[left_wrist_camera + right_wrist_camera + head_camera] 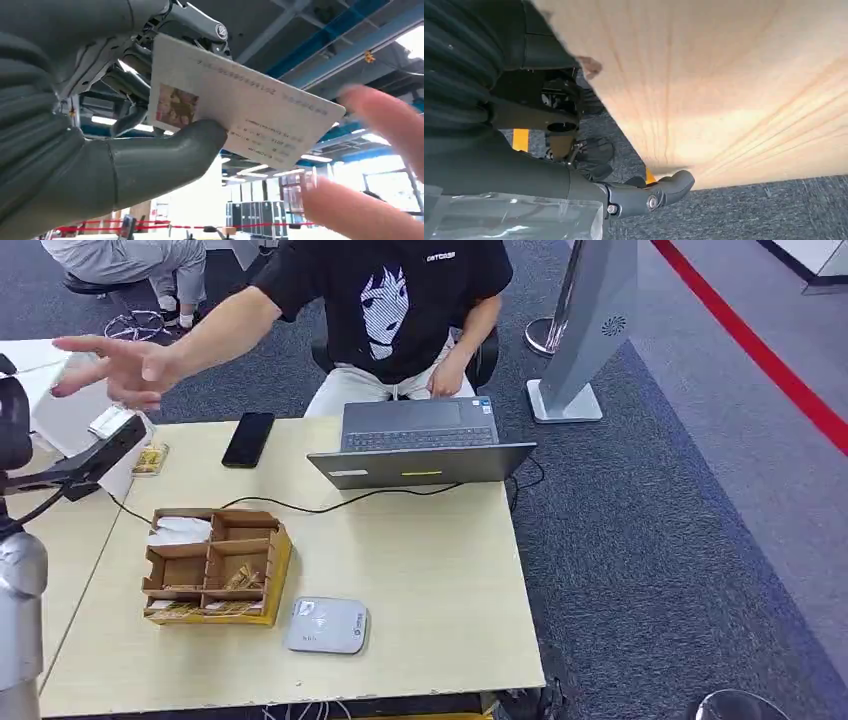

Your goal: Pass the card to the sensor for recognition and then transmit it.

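While my left hand (115,125) pinches the card (235,107) between thumb and fingers, raised off the far-left corner of the table (420,570), a person's hand (120,368) reaches in close to it, so I judge the handover to be the step in hand; whether the sensor read is done I cannot tell. The sensor (327,625) lies flat on the table just beside the cardboard organizer (215,565), nothing on it. My right hand (574,170) hangs below the table edge, holding nothing; whether its fingers are spread or curled I cannot tell. Beyond the organizer sit a laptop (420,445) and phone (248,438); grey carpet (640,540) surrounds the table.
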Robot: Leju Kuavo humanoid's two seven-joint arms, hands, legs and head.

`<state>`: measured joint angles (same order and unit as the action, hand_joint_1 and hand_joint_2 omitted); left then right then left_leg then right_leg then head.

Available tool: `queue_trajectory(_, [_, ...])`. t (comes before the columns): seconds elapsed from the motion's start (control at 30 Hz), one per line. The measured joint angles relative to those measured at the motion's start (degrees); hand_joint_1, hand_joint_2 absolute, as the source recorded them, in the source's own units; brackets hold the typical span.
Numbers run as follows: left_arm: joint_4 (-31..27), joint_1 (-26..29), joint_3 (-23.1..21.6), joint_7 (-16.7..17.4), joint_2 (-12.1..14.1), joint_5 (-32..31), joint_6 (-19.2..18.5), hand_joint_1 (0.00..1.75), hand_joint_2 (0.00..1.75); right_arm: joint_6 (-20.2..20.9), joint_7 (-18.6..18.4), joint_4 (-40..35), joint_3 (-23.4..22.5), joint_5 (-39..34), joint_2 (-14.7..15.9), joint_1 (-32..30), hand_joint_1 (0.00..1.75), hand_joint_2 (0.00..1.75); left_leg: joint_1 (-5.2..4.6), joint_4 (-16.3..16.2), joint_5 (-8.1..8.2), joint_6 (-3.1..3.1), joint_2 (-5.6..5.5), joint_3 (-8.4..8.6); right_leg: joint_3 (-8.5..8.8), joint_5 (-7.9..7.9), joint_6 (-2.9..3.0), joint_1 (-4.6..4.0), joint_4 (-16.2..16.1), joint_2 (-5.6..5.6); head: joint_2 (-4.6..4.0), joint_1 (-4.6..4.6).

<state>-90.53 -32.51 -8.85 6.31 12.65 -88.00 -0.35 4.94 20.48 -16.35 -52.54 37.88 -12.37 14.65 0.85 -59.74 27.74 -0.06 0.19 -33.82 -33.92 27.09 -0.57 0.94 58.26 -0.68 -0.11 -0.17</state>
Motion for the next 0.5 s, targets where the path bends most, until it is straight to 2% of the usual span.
queue_trajectory(0.17, [-0.72,4.34,0.02,-3.73,-2.53,0.15,2.44,1.75,1.75,0.04,0.26,0.00,0.37,-0.89,-0.02,-0.06,0.00,1.75,-0.02,0.01,0.00,-0.01,0.01,0.00,0.00,0.00,0.00,0.00,0.00,-0.02,0.00,0.00])
queue_trajectory(0.37, [-6.34,16.29,-0.26,-8.15,-8.66,3.02,8.88,1.75,1.75,0.13,1.68,-0.18,0.74,-3.37,0.00,-0.90,0.00,1.75,-0.07,0.01,0.10,0.01,0.03,-0.03,-0.04,0.03,0.00,0.01,-0.08,-0.06,0.00,0.04])
queue_trajectory(0.5, [-8.98,21.27,-0.98,-8.81,-11.36,3.43,10.23,1.75,1.75,0.17,1.97,-0.28,0.74,-3.74,0.02,-1.53,0.00,1.75,-0.06,0.01,0.10,0.02,-0.02,-0.08,-0.04,0.05,-0.03,0.01,-0.11,-0.01,0.00,0.02])
